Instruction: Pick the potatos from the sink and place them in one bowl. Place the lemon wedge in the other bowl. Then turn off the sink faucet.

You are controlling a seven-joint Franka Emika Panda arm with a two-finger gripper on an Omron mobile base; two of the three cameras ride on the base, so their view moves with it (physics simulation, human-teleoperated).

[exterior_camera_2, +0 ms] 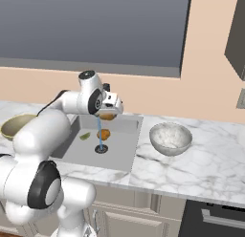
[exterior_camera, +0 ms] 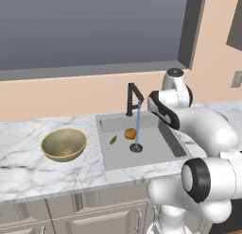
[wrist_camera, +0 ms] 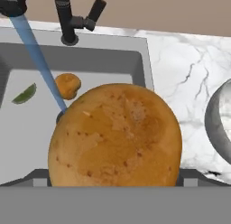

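One round orange-brown potato is pinched in the hand, which is held up over the grey sink. To do this step well, the potato is best kept tight and level, carried sideways over the white marble table, and let go only when it is right above the small silvery grey bowl. That bowl sits off to one side of the hand, well apart. Below the hand, a second small orange-brown potato and a thin green lemon wedge lie in the sink, near the blue water stream from the black faucet. The wide dull gold bowl is seen whole in the left base view, and the held potato is seen close up in the hand view.
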